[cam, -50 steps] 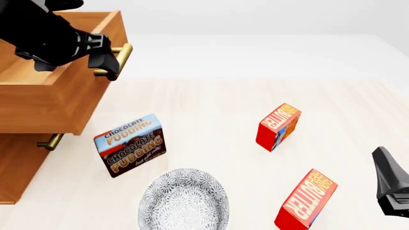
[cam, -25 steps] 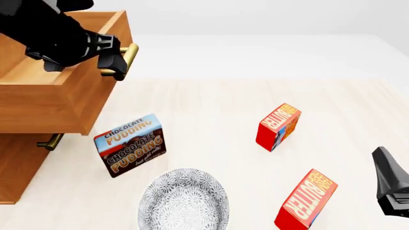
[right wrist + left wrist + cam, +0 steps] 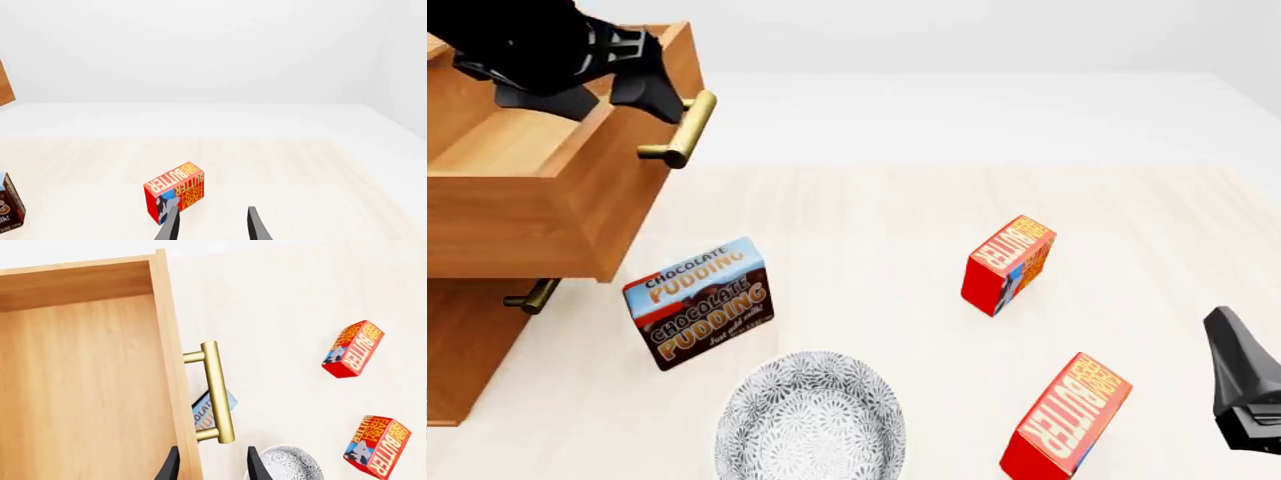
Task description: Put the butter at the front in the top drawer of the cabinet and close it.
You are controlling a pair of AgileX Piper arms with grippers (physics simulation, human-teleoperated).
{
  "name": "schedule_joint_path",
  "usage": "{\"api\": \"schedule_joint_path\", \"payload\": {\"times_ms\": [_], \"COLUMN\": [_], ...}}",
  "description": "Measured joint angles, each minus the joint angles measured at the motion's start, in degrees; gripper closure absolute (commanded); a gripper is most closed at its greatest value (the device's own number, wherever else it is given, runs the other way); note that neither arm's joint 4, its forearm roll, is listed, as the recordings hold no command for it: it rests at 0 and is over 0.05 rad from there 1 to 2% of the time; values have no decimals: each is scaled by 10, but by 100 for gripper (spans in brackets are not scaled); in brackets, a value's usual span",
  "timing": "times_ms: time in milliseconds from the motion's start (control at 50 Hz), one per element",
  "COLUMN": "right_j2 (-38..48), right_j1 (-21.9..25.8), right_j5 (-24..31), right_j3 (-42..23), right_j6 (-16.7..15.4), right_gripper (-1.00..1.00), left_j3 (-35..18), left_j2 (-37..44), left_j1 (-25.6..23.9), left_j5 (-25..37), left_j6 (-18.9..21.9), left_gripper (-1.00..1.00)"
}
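Observation:
The top drawer (image 3: 554, 190) of the cabinet (image 3: 461, 340) stands pulled open, and what I see of its inside is bare wood. Its brass handle (image 3: 678, 128) also shows in the left wrist view (image 3: 215, 390). My left gripper (image 3: 641, 85) is open just above the handle and not touching it; its fingers (image 3: 172, 467) straddle the drawer front. The front butter (image 3: 1065, 418) stands near the table's front edge, also in the left wrist view (image 3: 377, 446). The other butter (image 3: 1009, 263) stands farther back. My right gripper (image 3: 1228, 340) is open and empty to the right of the front butter.
A chocolate pudding box (image 3: 701, 300) stands below the open drawer. A patterned plate (image 3: 811, 420) lies at the front, left of the front butter. A lower drawer handle (image 3: 531, 297) sticks out under the open drawer. The right wrist view shows the farther butter (image 3: 175, 196).
The drawer slid out a little more, then my left gripper let go of the handle and rose up and back above it. The right arm and the cartons have not moved.

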Motion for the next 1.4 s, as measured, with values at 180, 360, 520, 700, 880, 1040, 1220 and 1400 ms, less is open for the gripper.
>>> {"api": "schedule_joint_path", "payload": {"times_ms": [180, 360, 520, 700, 880, 1040, 1220, 1400], "right_j2": [0, -1, 0, 0, 1, 1, 1, 0], "right_j1": [0, 0, 0, 0, 0, 0, 0, 0], "right_j5": [0, 0, 1, 1, 1, 0, 0, 0], "right_j3": [1, 0, -1, -1, -1, -1, -1, 0], "right_j6": [0, 0, 0, 0, 0, 0, 0, 0], "right_gripper": [-100, -100, -100, -100, -100, -100, -100, -100], "left_j3": [-29, -44, -63, -90, -132, -154, -164, -167], "left_j2": [-8, -16, -17, -10, 8, 24, 39, 49], "left_j1": [3, 2, -13, -40, -74, -95, -112, -128], "left_j5": [23, 32, 36, 38, 37, 19, -16, -48], "left_j6": [24, 44, 64, 91, 116, 128, 126, 120], "left_gripper": [-100, -100, -100, -100, -100, -100, -100, -100]}}
